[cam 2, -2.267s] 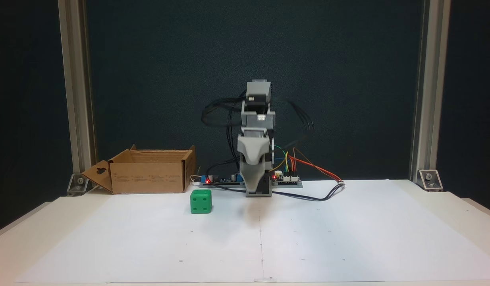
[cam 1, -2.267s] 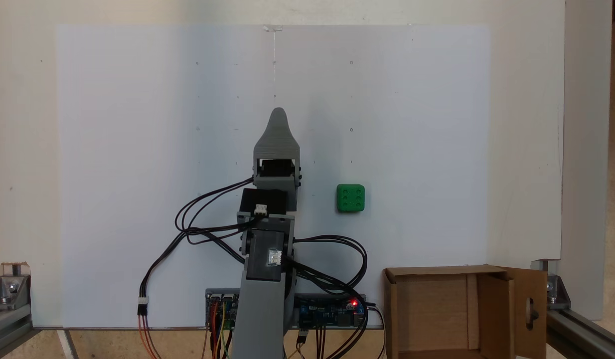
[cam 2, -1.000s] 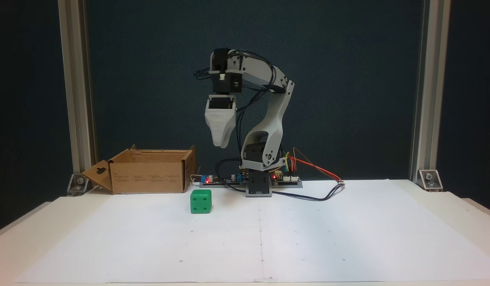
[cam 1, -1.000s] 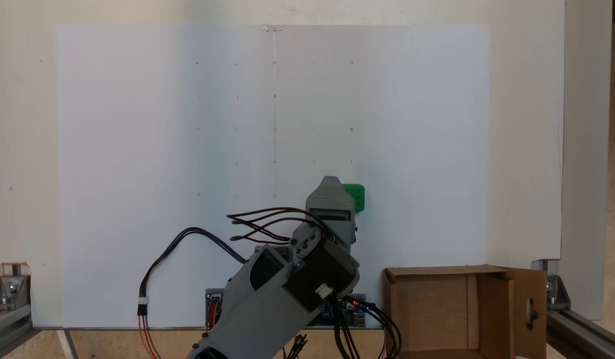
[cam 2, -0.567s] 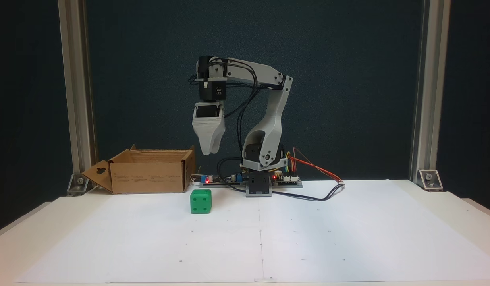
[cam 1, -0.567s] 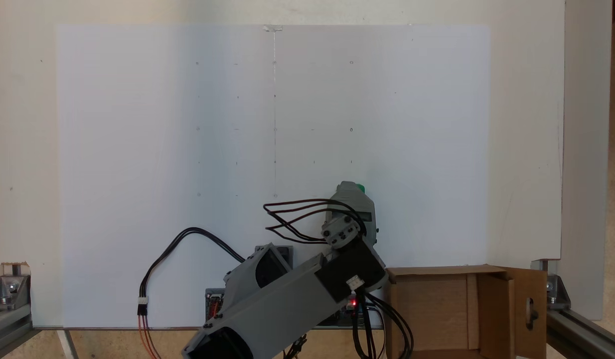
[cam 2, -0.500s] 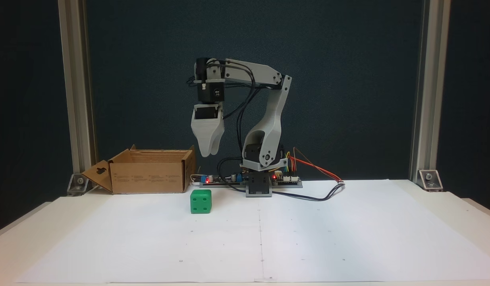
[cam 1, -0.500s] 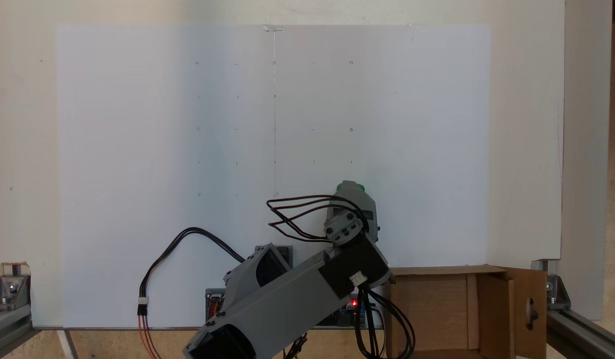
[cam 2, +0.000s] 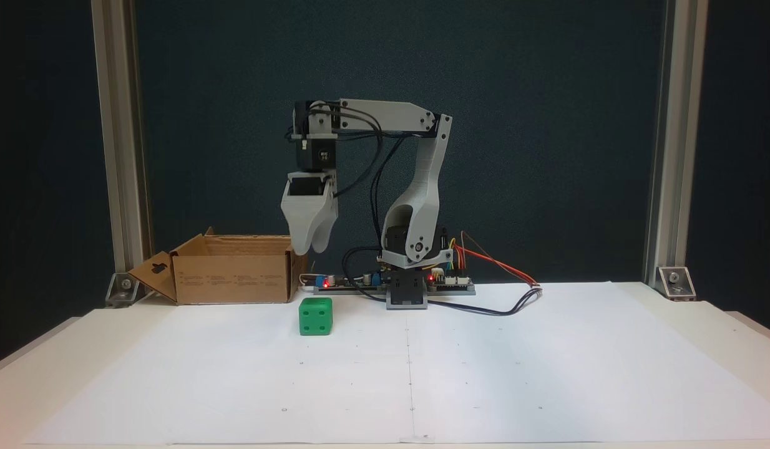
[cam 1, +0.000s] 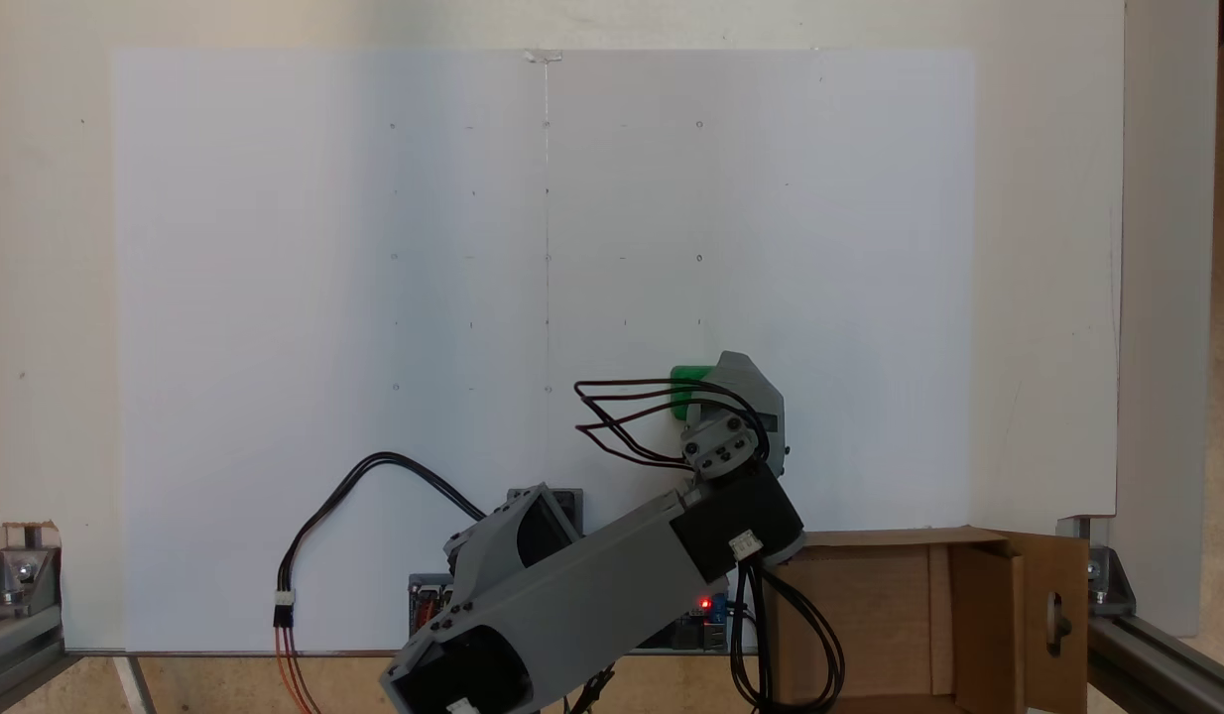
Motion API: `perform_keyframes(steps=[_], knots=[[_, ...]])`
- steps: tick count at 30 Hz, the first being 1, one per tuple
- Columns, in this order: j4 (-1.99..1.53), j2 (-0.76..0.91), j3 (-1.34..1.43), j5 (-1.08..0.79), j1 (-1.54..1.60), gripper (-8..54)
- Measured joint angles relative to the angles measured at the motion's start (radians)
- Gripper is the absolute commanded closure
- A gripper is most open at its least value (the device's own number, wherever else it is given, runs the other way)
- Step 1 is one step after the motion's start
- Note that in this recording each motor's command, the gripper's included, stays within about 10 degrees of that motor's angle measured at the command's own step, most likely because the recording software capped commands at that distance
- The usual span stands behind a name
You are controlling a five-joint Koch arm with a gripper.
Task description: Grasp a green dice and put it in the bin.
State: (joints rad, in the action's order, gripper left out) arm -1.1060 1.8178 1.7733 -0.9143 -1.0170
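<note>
One step is in hand, by my reading: the approach, with the grey plastic tool (cam 2: pixel 309 248) hanging point-down in the air well above the table (cam 2: pixel 547 374) and nothing between its jaws. Those jaws look parted at the tips; in the front view they show as two separate grey fingertips, with a gap between them.

Below the tool and a little toward the front camera sits the small bright green plastic dice (cam 2: pixel 316 315), flat on the white paper sheet (cam 1: pixel 275 297) that covers the table. In a fixed view from above, the tool's housing covers most of it, leaving only a green sliver (cam 1: pixel 683 389) at the tool's left edge. The brown corrugated cardboard bin (cam 2: pixel 235 274) stands open just beside the tool's line of descent, with one flap, cut with a slot, splayed outward (cam 1: pixel 1053 615).

The dice is a cube with rounded corners and recessed pips of the same green (four on the face toward the front camera). It looks rigid and smooth, much smaller than the bin, and sits square to the paper's edges.

The next move, I judge, calls for the jaws to be spread wider than the dice, the tool centred over it, then lowered straight until the tips straddle two opposite flat faces. Coming down off-centre risks nudging the cube aside or catching a rounded corner.
</note>
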Motion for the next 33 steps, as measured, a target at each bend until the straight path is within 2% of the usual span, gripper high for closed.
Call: perform_keyframes(steps=[11, 33], knots=[[0.156, 0.0, 0.158, 0.0, -0.003, -2.5], [0.166, 0.037, 0.213, 0.0, 0.054, -2.4]])
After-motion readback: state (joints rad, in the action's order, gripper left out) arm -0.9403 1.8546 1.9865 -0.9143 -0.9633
